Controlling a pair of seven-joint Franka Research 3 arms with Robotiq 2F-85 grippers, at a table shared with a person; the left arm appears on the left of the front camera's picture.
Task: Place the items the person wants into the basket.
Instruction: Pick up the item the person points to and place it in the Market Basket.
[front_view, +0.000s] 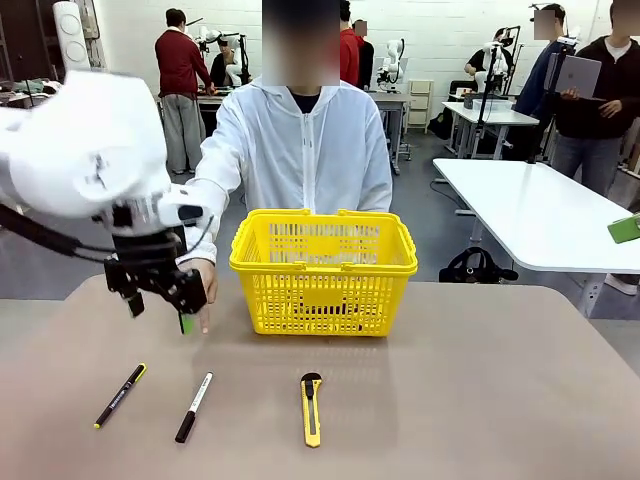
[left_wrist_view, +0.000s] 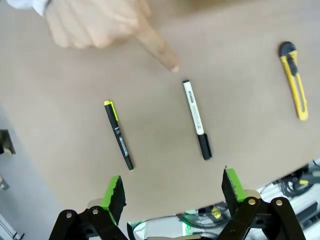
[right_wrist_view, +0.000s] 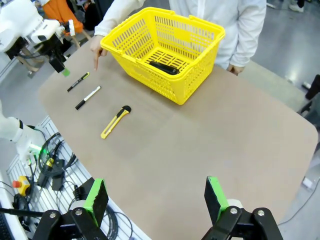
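Front view: your left gripper (front_view: 160, 308) is hovering at the far left, fingers spread, near the person's hand (front_view: 203, 292), left of the basket (front_view: 322, 300). Left wrist view: that hand is pointing at the marker (left_wrist_view: 196, 119), which is lying between the pen (left_wrist_view: 118, 135) and the utility knife (left_wrist_view: 294, 80). Right wrist view: your right gripper (right_wrist_view: 155, 200) is hanging with fingers spread on the near right, and a dark object (right_wrist_view: 162, 66) is lying inside the basket.

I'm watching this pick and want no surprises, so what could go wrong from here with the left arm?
The person's hand points with a fingertip close to the marker. If the open left gripper descends now, it might strike that finger. The black pen with yellow ends lies roughly alongside the marker, so a small aiming error could grab the wrong one.
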